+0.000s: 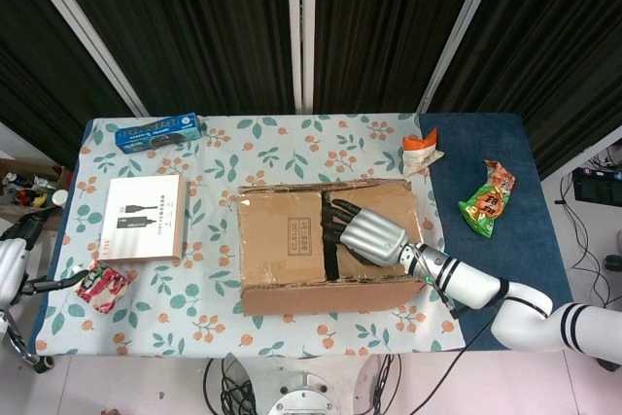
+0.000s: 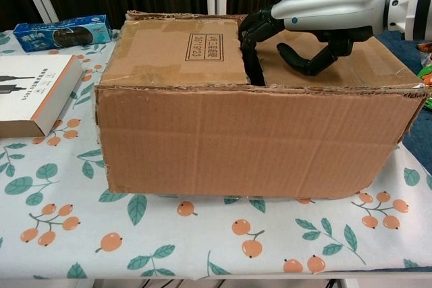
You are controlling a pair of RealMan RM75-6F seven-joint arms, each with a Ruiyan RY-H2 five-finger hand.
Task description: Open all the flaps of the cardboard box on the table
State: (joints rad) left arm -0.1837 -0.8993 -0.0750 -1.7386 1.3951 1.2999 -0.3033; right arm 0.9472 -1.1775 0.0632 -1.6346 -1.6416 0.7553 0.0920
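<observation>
- Cardboard is the whole job here: the box (image 1: 326,250) sits mid-tabletop (image 1: 282,148), long side facing the robot, and none of its flaps is up yet.
- The left flap (image 1: 282,238) and the right flap (image 1: 384,216) both lie flat, with a dark gap (image 2: 251,59) running between them.
- The right robot hand (image 1: 364,232) lies over the right flap, its dark fingers (image 2: 251,35) curled down into that gap at the flap's edge. It looks hooked under the edge rather than clamped, thumb hanging loose above the cardboard; nothing is properly held as far as I can see.
- The left robot hand (image 1: 12,264) is off at the tabletop's left edge, well apart from the box; only part of it shows, but it is open.
- My read: the task is barely begun. The first flap is about to be lifted, then the left one, and any inner flaps beneath remain; those are hidden for now.
- A white box (image 1: 144,218), a blue box (image 1: 158,130) and snack packets (image 1: 489,199) lie around but off to the sides.
</observation>
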